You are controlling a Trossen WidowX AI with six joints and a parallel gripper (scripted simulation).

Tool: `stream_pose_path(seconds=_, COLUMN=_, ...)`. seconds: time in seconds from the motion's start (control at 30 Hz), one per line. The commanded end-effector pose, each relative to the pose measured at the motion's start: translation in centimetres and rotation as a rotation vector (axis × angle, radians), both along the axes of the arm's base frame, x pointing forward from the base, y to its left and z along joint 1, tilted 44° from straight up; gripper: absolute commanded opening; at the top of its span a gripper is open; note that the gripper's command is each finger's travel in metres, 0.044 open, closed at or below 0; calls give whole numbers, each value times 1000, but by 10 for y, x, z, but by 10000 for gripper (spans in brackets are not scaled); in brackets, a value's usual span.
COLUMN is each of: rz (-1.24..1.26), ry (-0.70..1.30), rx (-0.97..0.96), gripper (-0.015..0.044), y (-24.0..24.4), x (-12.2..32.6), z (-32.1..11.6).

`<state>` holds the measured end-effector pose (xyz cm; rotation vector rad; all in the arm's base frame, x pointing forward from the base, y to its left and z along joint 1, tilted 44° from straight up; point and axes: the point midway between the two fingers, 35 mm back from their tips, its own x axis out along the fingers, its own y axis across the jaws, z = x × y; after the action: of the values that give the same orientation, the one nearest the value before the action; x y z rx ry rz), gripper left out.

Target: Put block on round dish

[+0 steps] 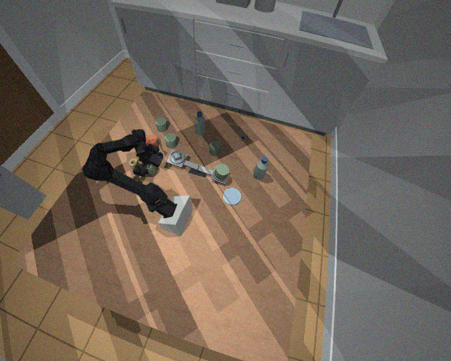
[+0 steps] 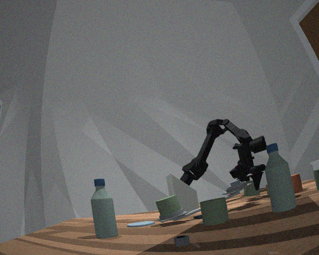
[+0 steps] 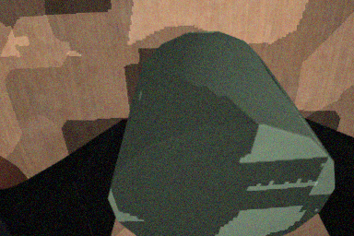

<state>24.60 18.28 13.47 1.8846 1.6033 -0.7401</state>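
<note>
My gripper [image 1: 149, 168] [image 2: 250, 184] is shut on a green cup [image 1: 152, 170] [image 2: 248, 190] [image 3: 207, 136], low over the table beside the balance's raised end; whether the cup touches the table is unclear. The balance [image 1: 192, 165] is tilted. A small grey block [image 1: 177, 156] [image 2: 235, 182] sits uncovered on its raised end. The other green cup [image 1: 221, 171] [image 2: 168, 206] stands on the lower end. The round light-blue dish [image 1: 232, 196] [image 2: 140, 223] lies beyond that end with nothing on it. The wrist view shows the held cup large, hiding what is below it.
Two blue-capped bottles [image 1: 200, 125] [image 1: 260, 171] stand around the balance. Green cylinders [image 1: 161, 125] [image 1: 170, 140] [image 1: 215, 148] stand behind it. An orange object [image 1: 151, 139] and a yellowish ring-shaped object [image 1: 129, 162] are near the arm. A small dark ring [image 2: 182, 241] lies further back.
</note>
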Motion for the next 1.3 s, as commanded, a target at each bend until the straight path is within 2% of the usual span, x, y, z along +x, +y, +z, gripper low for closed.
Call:
stream_pose_path(seconds=0.0, rz=-3, ry=7, rx=-4, gripper=0, y=3, x=0, z=-5)
stream_pose_path(seconds=0.3, rz=-3, ry=7, rx=-3, gripper=0, y=13, x=2, z=-15)
stream_pose_path(seconds=0.87, rz=0, ry=0, rx=-2, gripper=440, y=1, x=1, z=-2)
stream_pose_path(seconds=0.97, rz=-3, ry=6, rx=-5, gripper=440, y=-26, x=-5, z=25)
stream_pose_path(seconds=1.13, rz=-3, ry=7, rx=-5, gripper=440, y=-28, x=-6, z=27)
stream_pose_path(seconds=1.27, rz=-11, ry=-46, rx=-39, gripper=335, y=-43, x=4, z=26)
